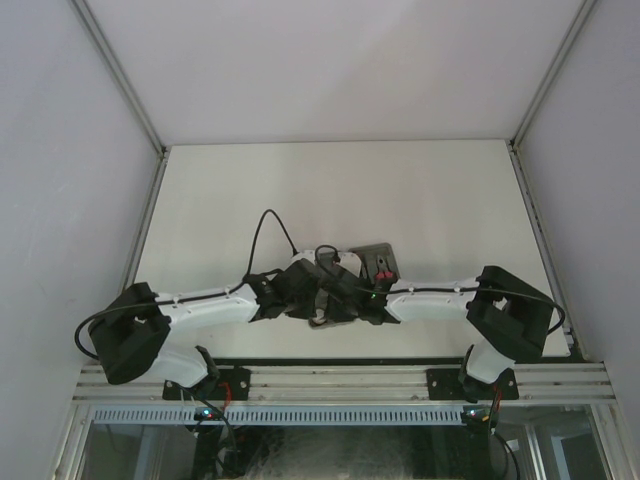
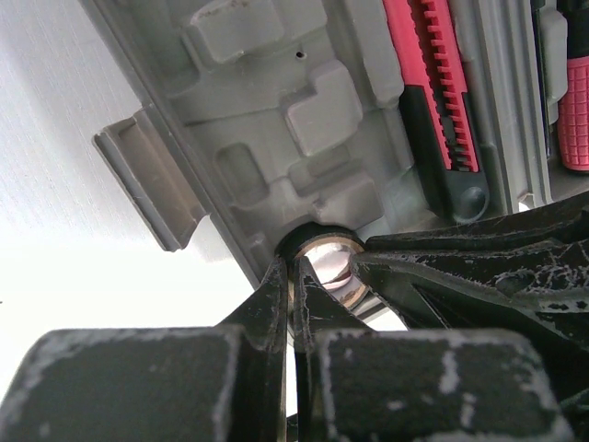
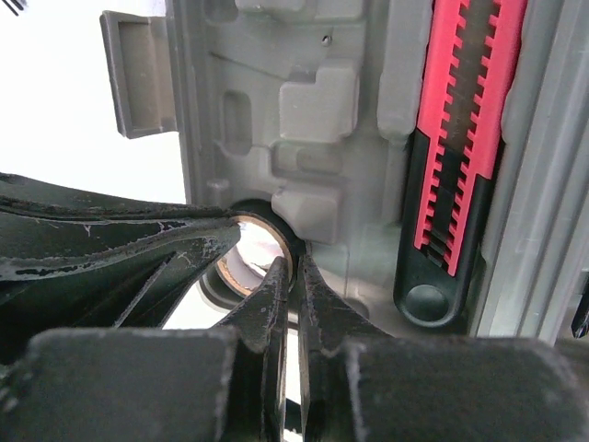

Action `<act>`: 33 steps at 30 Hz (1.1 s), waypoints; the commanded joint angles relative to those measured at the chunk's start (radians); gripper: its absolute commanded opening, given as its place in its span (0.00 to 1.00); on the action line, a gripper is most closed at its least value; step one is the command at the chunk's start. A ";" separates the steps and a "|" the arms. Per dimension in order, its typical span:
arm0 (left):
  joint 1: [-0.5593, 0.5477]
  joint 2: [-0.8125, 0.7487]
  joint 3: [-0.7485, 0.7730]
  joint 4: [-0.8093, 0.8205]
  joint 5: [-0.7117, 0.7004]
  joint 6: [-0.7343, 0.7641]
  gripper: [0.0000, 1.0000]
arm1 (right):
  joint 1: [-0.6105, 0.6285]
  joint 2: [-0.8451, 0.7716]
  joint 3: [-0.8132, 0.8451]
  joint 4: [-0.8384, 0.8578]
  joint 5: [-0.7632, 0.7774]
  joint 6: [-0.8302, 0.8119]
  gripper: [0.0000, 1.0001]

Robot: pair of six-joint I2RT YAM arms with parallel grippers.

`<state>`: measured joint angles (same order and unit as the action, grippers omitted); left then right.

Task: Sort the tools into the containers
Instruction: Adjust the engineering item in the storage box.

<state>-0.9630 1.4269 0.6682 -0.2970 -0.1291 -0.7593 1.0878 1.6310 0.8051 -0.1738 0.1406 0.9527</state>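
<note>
Two pairs of jaws, on the left gripper and right gripper, are sitting pressed shut, tips touching a small dark ring from opposite sides. The ring is lying at the grey tray's edge, a red-and-black tool resting in a recess beyond.

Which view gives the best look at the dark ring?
Left wrist: the ring, at the grey tray's edge, shows its dark rim and shiny inside. Right wrist shows it more covered by the left fingers. Top external does not show it.
</note>
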 commanded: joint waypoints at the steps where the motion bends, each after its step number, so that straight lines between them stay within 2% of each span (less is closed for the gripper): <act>1: -0.038 0.224 -0.155 0.066 0.117 -0.056 0.00 | 0.043 0.139 -0.098 -0.033 0.003 0.040 0.00; 5: -0.038 0.216 -0.168 0.079 0.113 -0.060 0.00 | 0.043 0.091 -0.099 -0.020 0.008 0.011 0.00; 9: -0.037 0.137 -0.156 0.059 0.081 -0.062 0.00 | 0.041 0.012 -0.090 0.006 -0.008 -0.041 0.00; 17: -0.030 0.028 -0.005 -0.080 -0.028 -0.038 0.00 | -0.015 -0.113 -0.023 -0.057 -0.016 -0.103 0.05; 22: -0.014 -0.019 0.036 -0.137 -0.074 -0.027 0.00 | -0.055 -0.177 -0.009 -0.075 -0.032 -0.133 0.10; 27: 0.008 -0.071 0.037 -0.156 -0.089 -0.016 0.12 | -0.067 -0.230 -0.010 -0.107 -0.017 -0.141 0.18; 33: 0.019 -0.163 0.053 -0.154 -0.090 -0.003 0.28 | -0.065 -0.282 -0.028 -0.116 0.009 -0.136 0.23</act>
<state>-0.9550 1.3479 0.7033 -0.3988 -0.1905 -0.7753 1.0229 1.4014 0.7670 -0.2852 0.1253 0.8295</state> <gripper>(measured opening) 0.250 0.221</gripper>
